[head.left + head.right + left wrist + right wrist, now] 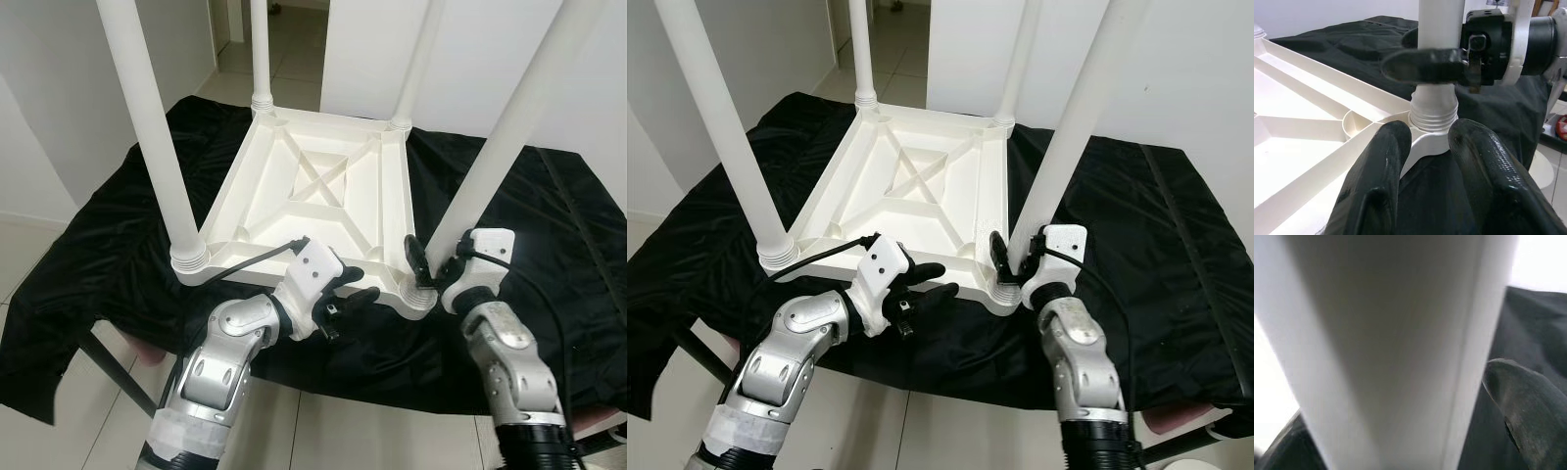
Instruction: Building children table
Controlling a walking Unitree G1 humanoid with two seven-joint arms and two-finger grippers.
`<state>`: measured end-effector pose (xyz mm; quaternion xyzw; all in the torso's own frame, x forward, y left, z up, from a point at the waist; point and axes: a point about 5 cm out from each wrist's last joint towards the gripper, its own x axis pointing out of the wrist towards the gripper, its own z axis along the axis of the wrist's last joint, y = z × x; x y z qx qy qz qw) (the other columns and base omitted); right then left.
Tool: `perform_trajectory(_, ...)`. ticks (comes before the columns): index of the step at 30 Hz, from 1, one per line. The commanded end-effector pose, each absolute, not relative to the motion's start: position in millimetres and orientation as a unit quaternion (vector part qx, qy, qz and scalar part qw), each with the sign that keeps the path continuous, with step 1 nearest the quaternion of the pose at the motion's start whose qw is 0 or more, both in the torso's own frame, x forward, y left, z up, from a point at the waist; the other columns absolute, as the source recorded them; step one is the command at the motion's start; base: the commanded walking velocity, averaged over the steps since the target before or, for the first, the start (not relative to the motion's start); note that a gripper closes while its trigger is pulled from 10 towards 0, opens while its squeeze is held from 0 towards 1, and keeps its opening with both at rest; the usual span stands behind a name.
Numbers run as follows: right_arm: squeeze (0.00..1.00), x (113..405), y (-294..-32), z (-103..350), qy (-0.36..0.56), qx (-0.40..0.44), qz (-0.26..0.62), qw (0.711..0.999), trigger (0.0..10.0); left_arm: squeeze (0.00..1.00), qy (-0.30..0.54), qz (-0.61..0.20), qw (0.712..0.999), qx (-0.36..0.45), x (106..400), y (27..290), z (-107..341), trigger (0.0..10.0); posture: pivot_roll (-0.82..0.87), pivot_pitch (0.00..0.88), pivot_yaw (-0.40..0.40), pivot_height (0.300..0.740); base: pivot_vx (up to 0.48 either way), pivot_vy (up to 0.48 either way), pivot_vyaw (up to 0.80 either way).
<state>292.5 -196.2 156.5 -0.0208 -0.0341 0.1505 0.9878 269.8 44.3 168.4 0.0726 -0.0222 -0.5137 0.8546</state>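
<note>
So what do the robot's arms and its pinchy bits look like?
Both arms are shiny silver metal, built from rounded, bulgy segments, with black ribbed parts lower down. Each wrist has a white blocky housing. The left tool and the right tool each have two long black fingers with a glossy, slightly bumpy skin. A thin black cable loops from each white wrist block back along the arm.

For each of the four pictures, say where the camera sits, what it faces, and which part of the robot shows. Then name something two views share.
Left eye: on the head, looking down at the upturned table on the black cloth; both arms show.
Right eye: beside it, same scene.
Left wrist: along the left gripper, facing the near right leg.
Right wrist: against that leg, both fingers showing.
Shared: both wrist views show that leg, clasped by the right gripper.
</note>
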Motion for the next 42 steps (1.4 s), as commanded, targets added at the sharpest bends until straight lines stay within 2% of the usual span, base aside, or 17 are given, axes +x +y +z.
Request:
perform_trajectory(1, 0.00, 291.0, -193.0, 151.0, -0.027, -0.025, 0.197, 0.980, 10.0, 0.00, -0.023, -0.420, 0.904, 0.070, 279.1, 49.4, 168.8, 10.0, -0.02, 0.029, -0.051, 0.740, 0.000, 0.000, 0.00)
perform_trajectory(3, 0.00, 291.0, -193.0, 151.0, -0.027, -0.025, 0.197, 0.980, 10.0, 0.00, -0.023, -0.420, 0.904, 0.070, 279.1, 49.4, 168.8, 10.0, -0.02, 0.029, -0.051, 0.740, 0.000, 0.000, 0.00)
perform_trajectory(9, 0.00, 301.7, -193.2, 151.1, -0.015, -0.044, 0.297, 0.954, 10.0, 0.00, 0.003, -0.439, 0.897, 0.057, 278.9, 45.0, 167.8, 10.0, -0.03, 0.018, -0.035, 0.740, 0.000, 0.000, 0.00)
perform_trajectory(11, 0.00, 302.8, -193.2, 151.2, -0.014, -0.045, 0.304, 0.951, 10.0, 0.00, 0.004, -0.441, 0.896, 0.056, 278.6, 44.4, 168.0, 10.0, -0.03, 0.018, -0.035, 0.740, 0.000, 0.000, 0.00)
perform_trajectory(12, 0.00, 305.1, -192.9, 151.1, -0.010, -0.055, 0.313, 0.948, 6.1, 0.00, 0.006, -0.449, 0.892, 0.058, 277.2, 43.0, 167.2, 10.0, -0.03, 0.012, -0.034, 0.740, 0.000, 0.000, 0.00)
perform_trajectory(13, 0.00, 305.1, -192.9, 151.1, -0.010, -0.055, 0.313, 0.948, 6.1, 0.00, 0.006, -0.449, 0.892, 0.058, 277.2, 43.0, 167.2, 10.0, -0.03, 0.012, -0.034, 0.740, 0.000, 0.000, 0.00)
perform_trajectory(14, 0.00, 307.2, -193.6, 150.6, -0.005, -0.061, 0.324, 0.944, 0.0, 0.00, 0.010, -0.458, 0.887, 0.062, 275.7, 41.7, 166.0, 10.0, -0.03, 0.006, -0.037, 0.740, 0.000, 0.000, 0.00)
perform_trajectory(17, 0.00, 309.9, -200.8, 146.3, 0.014, -0.068, 0.334, 0.940, 0.0, 0.00, 0.010, -0.473, 0.878, 0.077, 272.2, 41.5, 163.2, 10.0, -0.03, 0.000, -0.044, 0.740, 0.000, 0.000, 0.00)
perform_trajectory(29, 0.00, 303.7, -202.6, 144.4, 0.007, -0.030, 0.314, 0.949, 0.0, 0.00, 0.014, -0.464, 0.883, 0.072, 273.2, 42.6, 160.9, 10.0, -0.03, 0.000, -0.058, 0.740, 0.000, 0.000, 0.00)
perform_trajectory(36, 0.00, 297.8, -184.4, 146.9, -0.008, 0.008, 0.201, 0.980, 0.0, 0.00, 0.015, -0.449, 0.891, 0.067, 275.6, 41.5, 160.3, 10.0, -0.04, 0.000, -0.074, 0.740, 0.000, 0.000, 0.00)
perform_trajectory(38, 0.00, 297.8, -184.4, 146.9, -0.008, 0.008, 0.201, 0.980, 0.0, 0.00, 0.015, -0.449, 0.891, 0.067, 275.6, 41.5, 160.3, 10.0, -0.04, 0.000, -0.074, 0.740, 0.000, 0.000, 0.00)
perform_trajectory(40, 0.00, 296.1, -176.9, 142.9, 0.004, 0.010, 0.110, 0.994, 0.0, 0.00, 0.015, -0.450, 0.891, 0.066, 274.9, 40.7, 160.0, 10.0, -0.04, 0.000, -0.075, 0.740, 0.000, 0.000, 0.00)
perform_trajectory(42, 0.00, 294.1, -171.3, 142.1, 0.003, 0.013, 0.076, 0.997, 0.0, 0.00, 0.015, -0.450, 0.891, 0.064, 274.6, 40.3, 160.0, 10.0, -0.04, 0.000, -0.076, 0.740, 0.000, 0.000, 0.00)
